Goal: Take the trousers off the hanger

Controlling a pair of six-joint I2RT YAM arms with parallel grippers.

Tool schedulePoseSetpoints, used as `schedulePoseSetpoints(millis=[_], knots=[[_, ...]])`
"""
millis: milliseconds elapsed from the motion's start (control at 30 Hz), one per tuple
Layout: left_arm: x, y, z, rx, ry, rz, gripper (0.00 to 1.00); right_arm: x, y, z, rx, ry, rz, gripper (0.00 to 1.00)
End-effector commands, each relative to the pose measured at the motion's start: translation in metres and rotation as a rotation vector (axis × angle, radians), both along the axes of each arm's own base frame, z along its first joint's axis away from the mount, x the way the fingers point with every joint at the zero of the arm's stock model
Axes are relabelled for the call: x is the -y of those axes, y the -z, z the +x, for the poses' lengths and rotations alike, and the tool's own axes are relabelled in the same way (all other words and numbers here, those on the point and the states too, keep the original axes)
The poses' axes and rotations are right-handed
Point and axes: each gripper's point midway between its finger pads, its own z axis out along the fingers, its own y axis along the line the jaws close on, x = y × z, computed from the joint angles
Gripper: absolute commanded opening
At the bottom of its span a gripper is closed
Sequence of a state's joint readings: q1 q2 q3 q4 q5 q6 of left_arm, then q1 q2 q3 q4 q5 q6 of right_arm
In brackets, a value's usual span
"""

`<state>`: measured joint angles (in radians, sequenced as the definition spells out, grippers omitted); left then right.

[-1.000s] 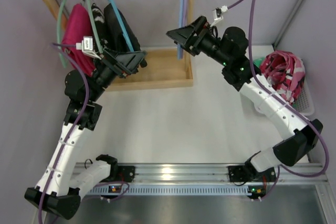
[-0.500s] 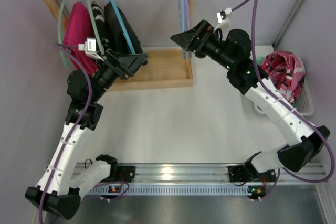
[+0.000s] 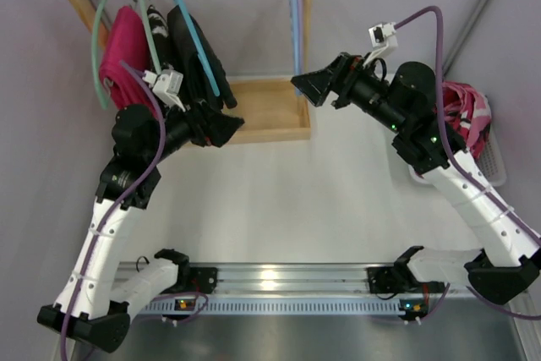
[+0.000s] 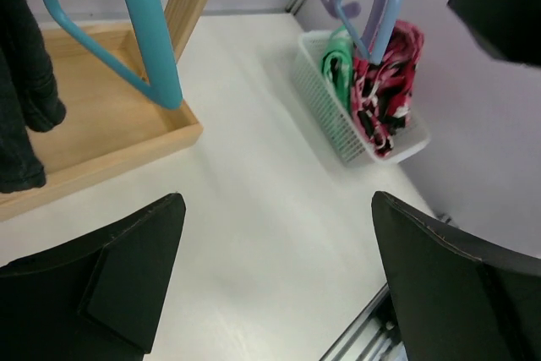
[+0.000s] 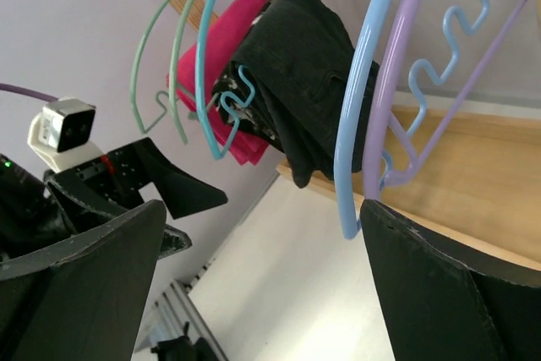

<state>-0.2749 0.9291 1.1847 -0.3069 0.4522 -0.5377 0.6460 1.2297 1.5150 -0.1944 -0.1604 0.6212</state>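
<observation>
With left gripper (image 4: 279, 209) and right gripper (image 5: 262, 209) agape, the soft, light trousers (image 4: 385, 90) in the basket (image 4: 330, 128) look pinchable at any fold.

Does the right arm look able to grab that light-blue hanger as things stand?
Probably yes. The right gripper is open and faces the bare light-blue hanger with nothing between them, though the lilac hanger hangs close beside it and could get caught too.
</observation>
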Motion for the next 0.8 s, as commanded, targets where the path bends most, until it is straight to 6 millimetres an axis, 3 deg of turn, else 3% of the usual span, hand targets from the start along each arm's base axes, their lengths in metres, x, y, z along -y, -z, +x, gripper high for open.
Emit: schedulePoseSetpoints(millis=[0, 167, 267, 367, 400, 467, 500, 600, 767], knots=[[-0.013, 0.001, -0.02, 0.077, 0.022, 0.174, 0.98, 0.019, 0.0, -0.01, 0.1, 0.04, -0.112, 0.99], [-0.025, 0.016, -0.043, 0.077, 0.051, 0.315, 0.98, 0.045, -0.005, -0.022, 0.241, 0.078, -0.285, 0.99], [-0.035, 0.028, -0.054, 0.047, 0.054, 0.393, 0.98, 0.067, 0.002, -0.025, 0.265, 0.103, -0.365, 0.99], [-0.043, 0.019, -0.055, 0.036, 0.012, 0.415, 0.98, 0.091, 0.02, -0.022, 0.229, 0.125, -0.432, 0.99], [-0.042, 0.001, -0.058, 0.064, 0.007, 0.394, 0.98, 0.107, 0.029, -0.014, 0.194, 0.158, -0.458, 0.99], [-0.037, -0.014, -0.054, 0.067, 0.017, 0.361, 0.98, 0.122, 0.035, -0.01, 0.164, 0.187, -0.467, 1.0], [-0.034, -0.033, -0.058, 0.085, 0.022, 0.318, 0.98, 0.134, 0.036, -0.006, 0.154, 0.203, -0.464, 1.0], [-0.023, -0.052, -0.055, 0.085, 0.065, 0.271, 0.97, 0.145, 0.042, -0.006, 0.126, 0.195, -0.468, 0.99], [-0.009, -0.04, -0.051, 0.08, 0.178, 0.305, 0.98, 0.158, 0.073, -0.006, -0.002, 0.165, -0.448, 0.99]])
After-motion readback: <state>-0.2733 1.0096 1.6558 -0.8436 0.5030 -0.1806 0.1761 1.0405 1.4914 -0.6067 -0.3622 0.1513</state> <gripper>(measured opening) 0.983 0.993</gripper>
